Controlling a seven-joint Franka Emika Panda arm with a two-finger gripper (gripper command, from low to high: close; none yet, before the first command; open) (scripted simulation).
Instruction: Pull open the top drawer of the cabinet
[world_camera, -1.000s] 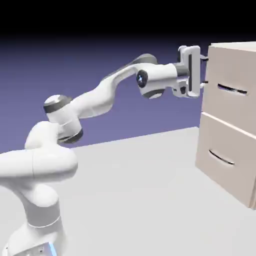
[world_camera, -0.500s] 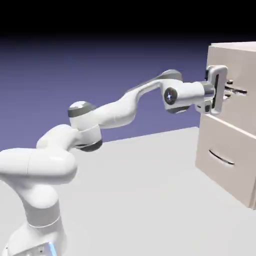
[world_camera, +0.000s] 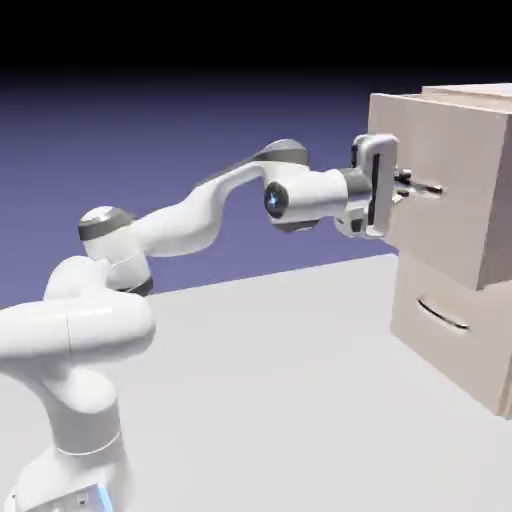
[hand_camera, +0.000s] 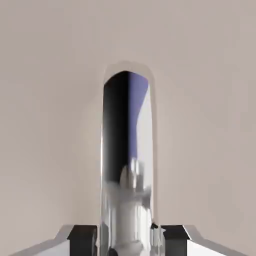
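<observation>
Beige cabinet (world_camera: 455, 300), dark drawer handles, white arm (world_camera: 190, 215) with grey joints, blue-violet backdrop.

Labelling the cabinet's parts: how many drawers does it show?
2: the top drawer, pulled partly out with the jaws shut on its handle, and the lower drawer, closed beneath it.

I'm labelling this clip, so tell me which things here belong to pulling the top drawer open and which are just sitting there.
Part of the job:
- top drawer, partly pulled out
- its handle, gripped
- gripper, shut on the handle
- cabinet

Just there:
- lower drawer, shut
- table
</observation>
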